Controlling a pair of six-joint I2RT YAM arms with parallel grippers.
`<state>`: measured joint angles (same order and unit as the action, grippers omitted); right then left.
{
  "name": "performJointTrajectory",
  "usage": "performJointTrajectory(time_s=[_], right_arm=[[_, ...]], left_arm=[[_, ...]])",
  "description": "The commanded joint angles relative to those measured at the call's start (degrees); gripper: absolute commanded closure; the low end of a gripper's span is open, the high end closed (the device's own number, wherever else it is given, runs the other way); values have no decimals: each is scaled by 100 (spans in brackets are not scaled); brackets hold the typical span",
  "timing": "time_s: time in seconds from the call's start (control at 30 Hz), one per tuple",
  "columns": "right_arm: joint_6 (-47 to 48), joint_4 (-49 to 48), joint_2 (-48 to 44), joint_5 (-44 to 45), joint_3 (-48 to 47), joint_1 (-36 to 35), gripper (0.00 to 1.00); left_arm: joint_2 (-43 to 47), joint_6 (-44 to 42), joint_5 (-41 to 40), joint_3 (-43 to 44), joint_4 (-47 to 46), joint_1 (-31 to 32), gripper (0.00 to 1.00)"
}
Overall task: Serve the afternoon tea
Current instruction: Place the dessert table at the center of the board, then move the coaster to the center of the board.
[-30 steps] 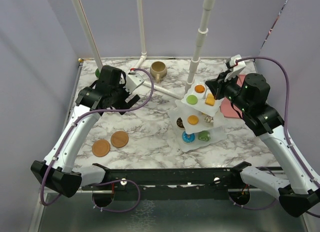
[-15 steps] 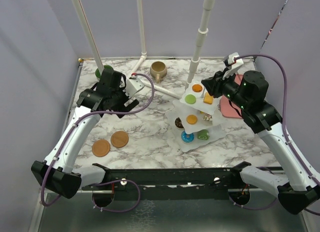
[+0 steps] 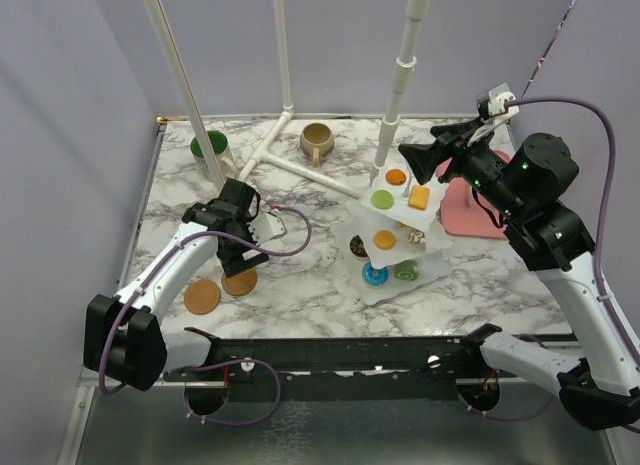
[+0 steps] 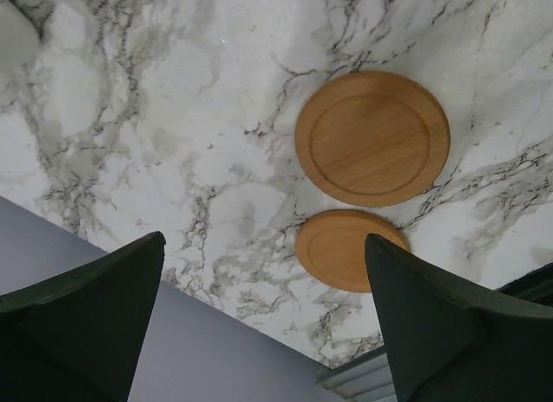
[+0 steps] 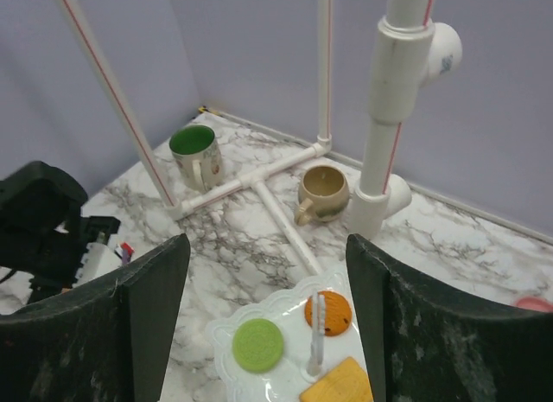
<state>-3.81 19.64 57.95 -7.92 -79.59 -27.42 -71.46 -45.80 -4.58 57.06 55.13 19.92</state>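
1. Marble table [image 3: 300,275], ringed by lilac walls [image 3: 70,135], lies beneath both grippers.
2. Three-tier stand [image 3: 405,217] rises upright just below the right gripper [image 3: 415,157], whose jaws gape on nothing.
3. Green-lined mug [image 5: 194,156] and tan mug [image 5: 322,193] stand upright beyond it, the tan mug's handle pointing toward the table's near side.
4. Two wooden coasters [image 4: 371,138] lie under the left gripper [image 4: 263,246], which is spread wide and empty.

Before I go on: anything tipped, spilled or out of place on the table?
Nothing looks tipped or spilled. The three-tier stand is upright with pastries on its plates; the green-lined mug and the tan mug stand upright at the far side. The two wooden coasters lie bare, far from both mugs.
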Motion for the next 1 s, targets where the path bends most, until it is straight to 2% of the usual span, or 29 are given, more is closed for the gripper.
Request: performJointTrajectory(time_s=[0.0, 0.17, 0.53, 0.8, 0.97], right_arm=[[-32, 222, 87, -77, -261, -419, 22], [93, 227, 508, 754, -540, -1627, 22], [44, -488, 1030, 1842, -512, -3201, 22], [70, -775, 1298, 2332, -321, -3768, 23], [32, -895, 1200, 2517, -129, -3821, 24]], left_arm=[[-194, -453, -99, -625, -598, -32, 1], [-454, -479, -170, -1044, -1281, -32, 1], [-1053, -146, 21, -1322, -2297, -6, 1], [-1719, 175, 152, -1098, -2700, 161, 1], [-1949, 509, 331, -852, -2761, 596, 1]])
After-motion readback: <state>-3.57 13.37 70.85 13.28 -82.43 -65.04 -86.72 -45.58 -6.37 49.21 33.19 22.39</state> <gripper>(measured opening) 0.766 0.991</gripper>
